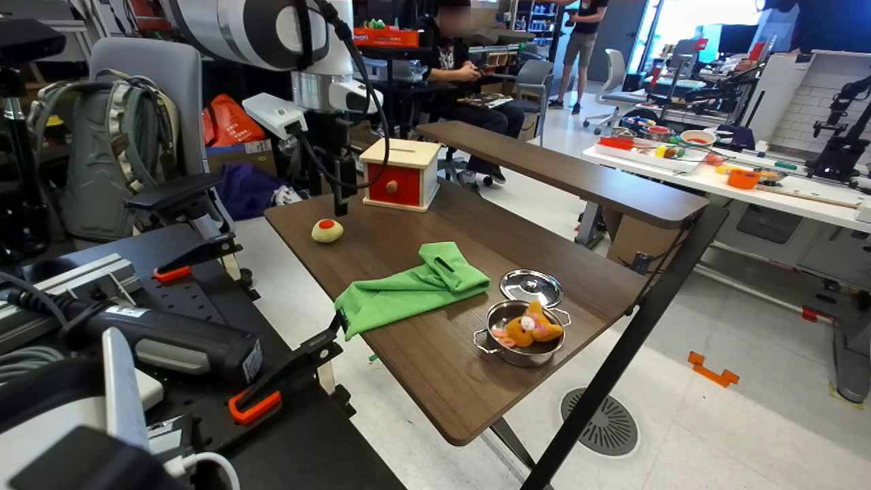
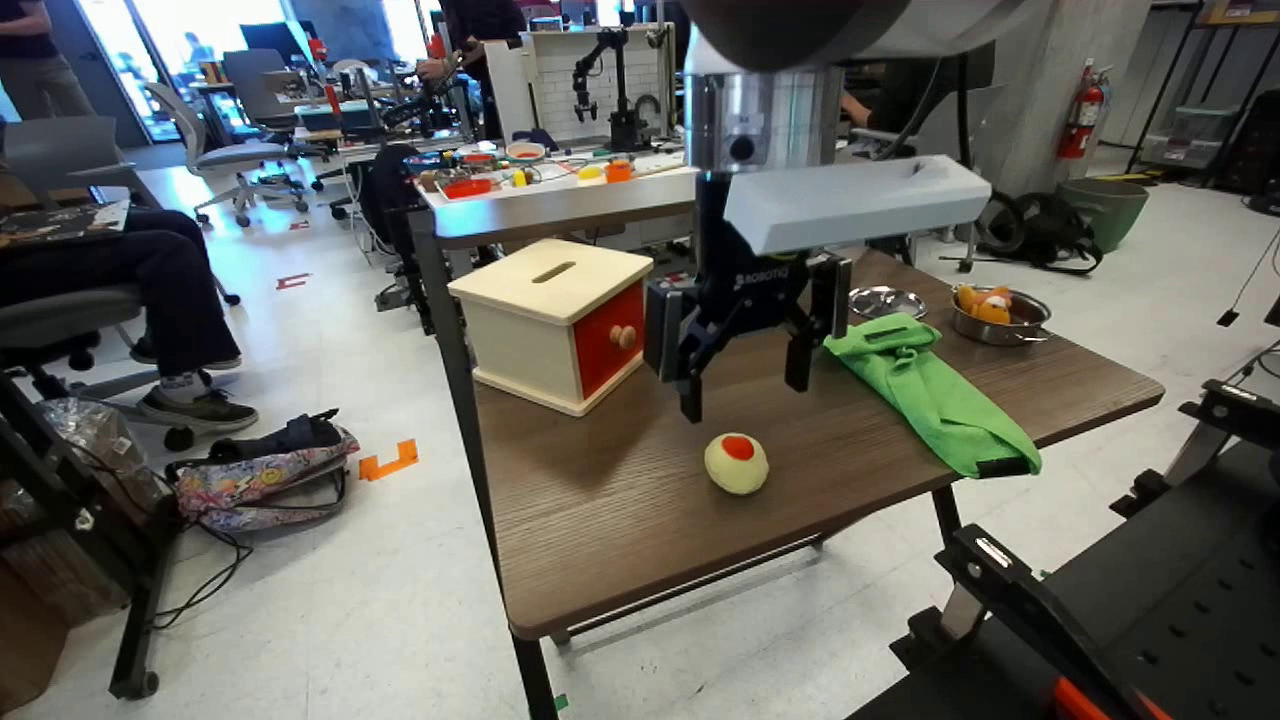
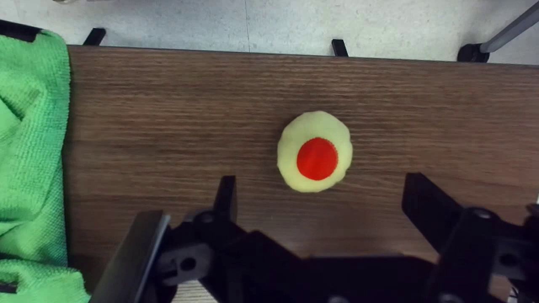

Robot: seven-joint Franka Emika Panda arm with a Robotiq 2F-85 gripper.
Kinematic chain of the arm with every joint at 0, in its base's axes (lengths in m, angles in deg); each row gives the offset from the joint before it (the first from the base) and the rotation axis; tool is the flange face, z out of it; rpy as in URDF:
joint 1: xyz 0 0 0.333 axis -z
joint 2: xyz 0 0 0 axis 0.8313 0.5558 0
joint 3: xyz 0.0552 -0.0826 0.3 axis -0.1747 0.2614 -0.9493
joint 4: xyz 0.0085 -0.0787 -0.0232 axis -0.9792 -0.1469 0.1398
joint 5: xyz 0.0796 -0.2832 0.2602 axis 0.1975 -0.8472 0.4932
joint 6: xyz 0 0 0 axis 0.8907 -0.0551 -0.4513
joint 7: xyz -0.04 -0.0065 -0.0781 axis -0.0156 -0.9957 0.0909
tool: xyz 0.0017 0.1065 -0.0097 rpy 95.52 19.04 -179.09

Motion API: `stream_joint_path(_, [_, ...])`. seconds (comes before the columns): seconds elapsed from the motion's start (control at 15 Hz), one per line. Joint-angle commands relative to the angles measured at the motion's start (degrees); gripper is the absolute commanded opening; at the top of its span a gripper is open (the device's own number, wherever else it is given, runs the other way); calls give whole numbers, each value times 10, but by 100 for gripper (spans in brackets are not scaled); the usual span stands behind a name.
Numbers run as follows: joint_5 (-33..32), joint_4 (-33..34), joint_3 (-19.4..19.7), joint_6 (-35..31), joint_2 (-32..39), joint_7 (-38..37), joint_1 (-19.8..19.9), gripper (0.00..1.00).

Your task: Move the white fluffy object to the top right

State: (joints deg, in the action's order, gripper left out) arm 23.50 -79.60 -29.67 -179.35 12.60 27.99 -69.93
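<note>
The white fluffy object is a pale cream, soft-looking round lump with a red spot on top. It rests on the brown table in both exterior views (image 1: 327, 231) (image 2: 736, 464) and in the wrist view (image 3: 311, 124). My gripper (image 2: 744, 390) is open and empty, pointing down above the table close to the lump. In the wrist view the lump sits between and just beyond the two spread fingertips (image 3: 321, 177), not touched by them. In an exterior view the gripper (image 1: 341, 204) hangs beside and above the lump, seen side-on.
A wooden box with a red drawer (image 1: 395, 185) stands near the gripper. A green cloth (image 1: 415, 286) lies mid-table. A metal pot (image 1: 524, 357) holding an orange plush toy (image 1: 522, 331) and a metal lid (image 1: 531, 286) are at the far end. The table edge (image 2: 620, 612) is near the lump.
</note>
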Motion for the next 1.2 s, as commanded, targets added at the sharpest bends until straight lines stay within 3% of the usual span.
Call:
stream_joint_path(0.0, [-14,47,17,41,43,-28,-25,100])
stream_joint_path(0.07, [-14,54,17,48,51,-29,-27,100])
stream_joint_path(0.2, [-16,70,22,71,68,-32,-33,74])
stream_joint_path(0.8, [-27,122,39,131,105,-33,-38,6])
stream_joint_path(0.87, [-28,122,39,137,103,-33,-38,0])
stream_joint_path(1.13, [-51,94,49,140,66,-39,-43,0])
